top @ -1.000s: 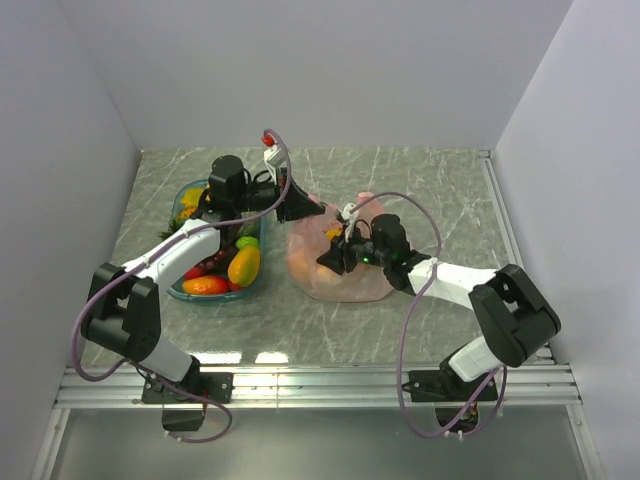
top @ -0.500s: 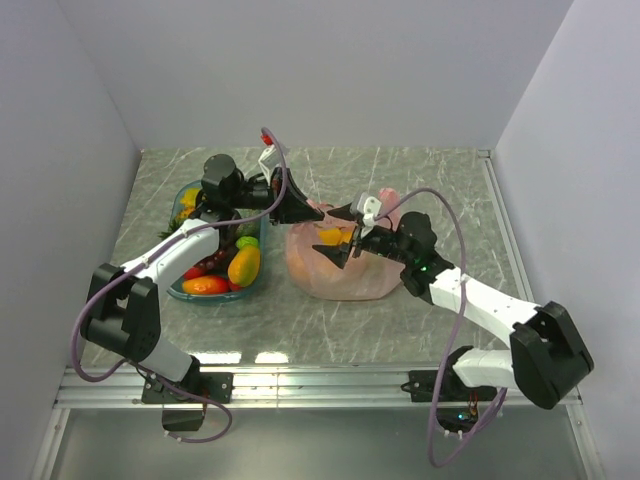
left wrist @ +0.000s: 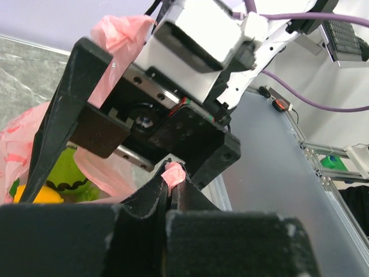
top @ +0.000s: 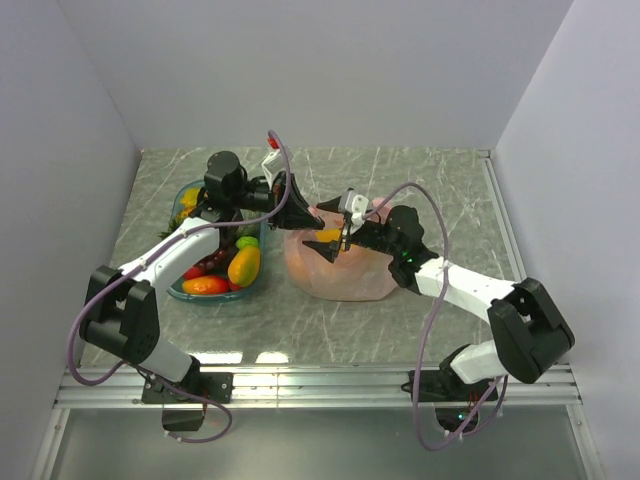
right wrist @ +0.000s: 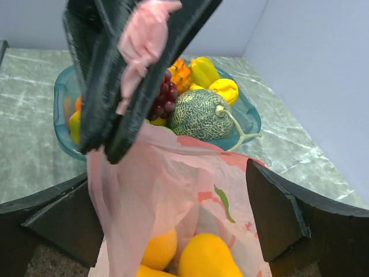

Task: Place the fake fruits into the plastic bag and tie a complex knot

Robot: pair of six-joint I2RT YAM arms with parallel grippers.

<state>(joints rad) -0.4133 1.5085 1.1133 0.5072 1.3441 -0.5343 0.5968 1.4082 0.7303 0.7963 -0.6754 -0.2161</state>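
The plastic bag (top: 345,278) sits mid-table beside the tray (right wrist: 252,120) with mangoes (right wrist: 209,259) inside, and we judge the left gripper (left wrist: 172,178), clenched on its rim, should hold the mouth high while the right gripper (top: 333,238), jaws spread wide, clears out over the grey marbled table (top: 440,190) between pale walls (top: 320,70).

The left arm (top: 170,255) reaches from its base up and to the right, elbow bent. Its claw (top: 305,219) points right with both fingers pressed together on a fold of the plastic bag (left wrist: 173,172). The right arm (top: 470,288) stretches leftward, forearm low and wrist nearly level. Its claw (top: 328,238) faces the left one with its jaws spread wide. In the right wrist view, the closed left claw hangs above and between those spread fingers (right wrist: 277,213).
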